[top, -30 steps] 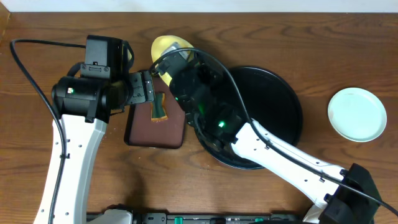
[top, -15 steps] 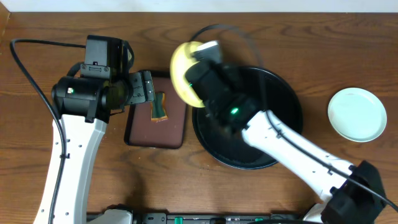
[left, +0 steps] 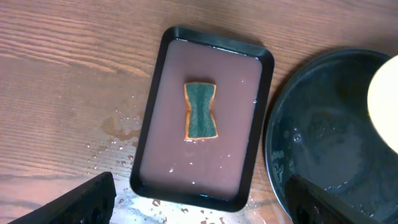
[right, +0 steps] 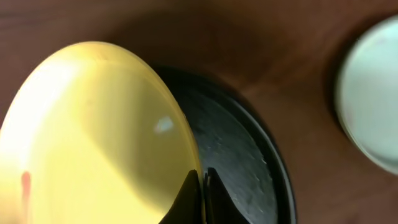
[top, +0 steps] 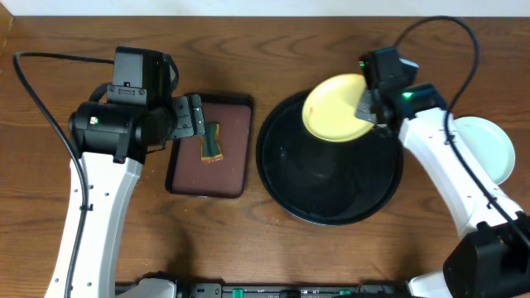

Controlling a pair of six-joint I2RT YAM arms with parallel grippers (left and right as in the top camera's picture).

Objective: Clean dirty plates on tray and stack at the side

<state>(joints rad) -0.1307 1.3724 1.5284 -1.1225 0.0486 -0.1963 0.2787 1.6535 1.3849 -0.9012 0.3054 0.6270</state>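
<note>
Right gripper [top: 370,108] pinches the yellow plate [top: 335,108] by its rim, over the tray [top: 331,199] — I'd level it, centre it above the mint plate [top: 494,153], then let go. Left gripper [top: 197,124] hangs spread above the sponge [top: 214,142].

A green sponge [left: 201,111] lies in a water-filled dish [left: 239,137].
</note>
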